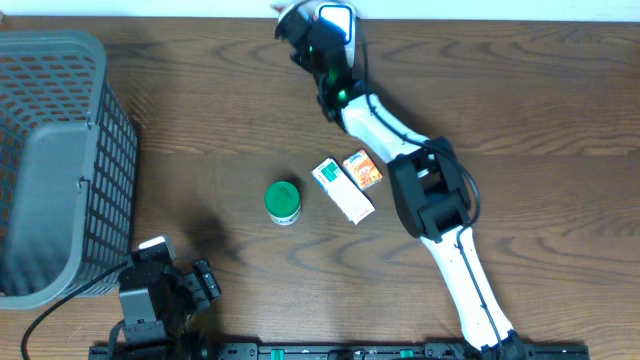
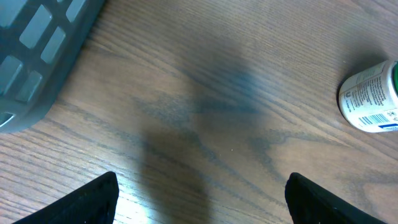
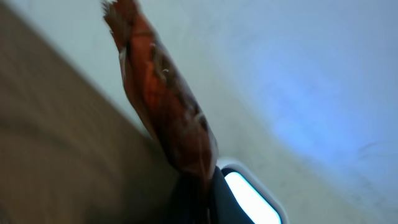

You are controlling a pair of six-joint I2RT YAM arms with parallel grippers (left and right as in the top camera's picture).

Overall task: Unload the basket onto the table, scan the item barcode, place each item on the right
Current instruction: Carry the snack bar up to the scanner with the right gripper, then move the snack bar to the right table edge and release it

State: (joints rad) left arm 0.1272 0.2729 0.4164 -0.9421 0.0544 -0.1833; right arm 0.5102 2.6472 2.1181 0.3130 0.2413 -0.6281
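Two sets of fingers differ. Nearest, the left fingers (image 2: 93, 202) stand wide and empty over bare tabletop (image 2: 249, 62). Mid-table lie a green-capped bottle (image 1: 283, 202), a white box (image 1: 343, 190) and an orange sachet (image 1: 363, 169). Farthest, the right fingers (image 3: 186, 202) pinch a reddish-brown packet (image 3: 163, 106) tight beside the scanner (image 1: 335, 18). Best to turn its barcode squarely toward the lit window and hold it steady.
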